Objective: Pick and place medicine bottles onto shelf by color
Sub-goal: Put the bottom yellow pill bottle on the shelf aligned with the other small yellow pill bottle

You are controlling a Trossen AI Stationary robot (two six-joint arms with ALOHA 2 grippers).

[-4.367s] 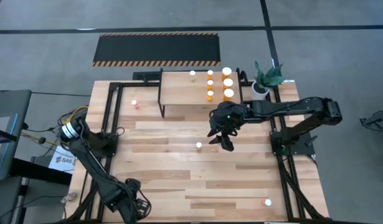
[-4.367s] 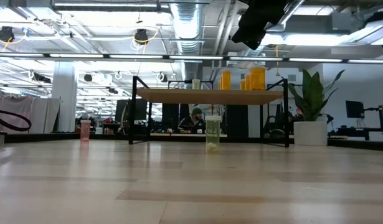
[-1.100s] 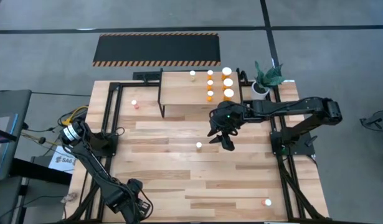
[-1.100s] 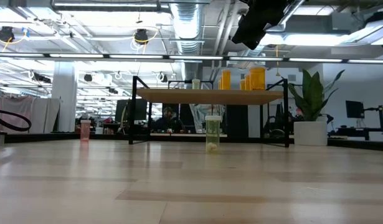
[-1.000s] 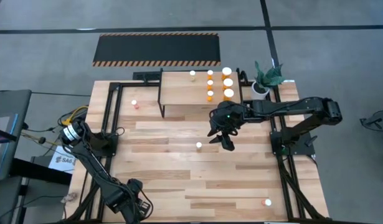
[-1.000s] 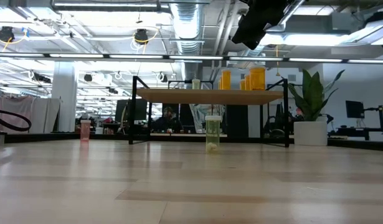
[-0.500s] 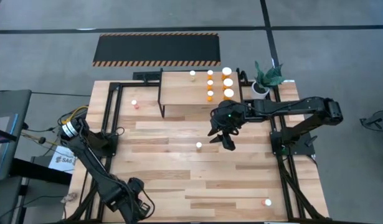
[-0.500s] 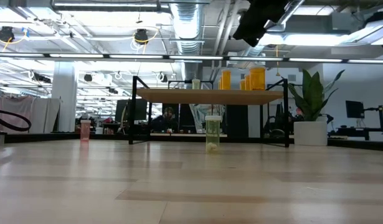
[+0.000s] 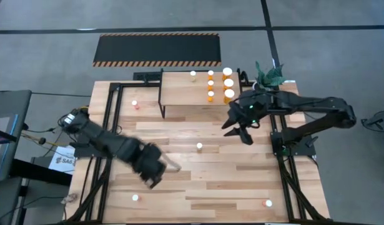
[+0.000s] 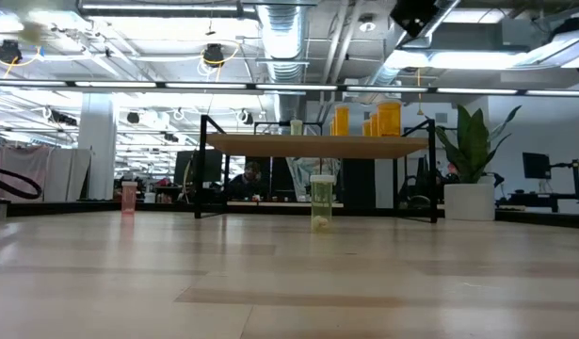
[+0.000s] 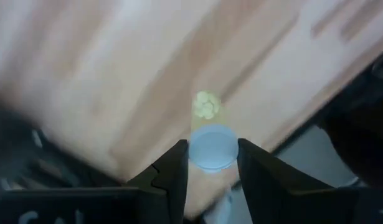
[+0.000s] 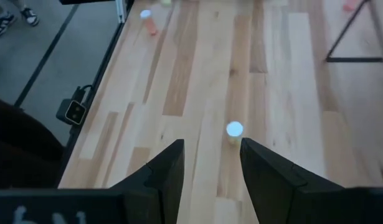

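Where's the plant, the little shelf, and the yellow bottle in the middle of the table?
Plant [image 9: 268, 75], high view, on its green leaves.
Shelf [image 9: 182, 89], high view, on its bare wooden top.
Yellow bottle [image 9: 199, 146], high view, on its white cap.

Past my table's far edge I see the black mat [image 9: 157, 49] with striped hazard borders on the grey floor; the potted plant [image 9: 266, 77] occupies the table's far right corner.
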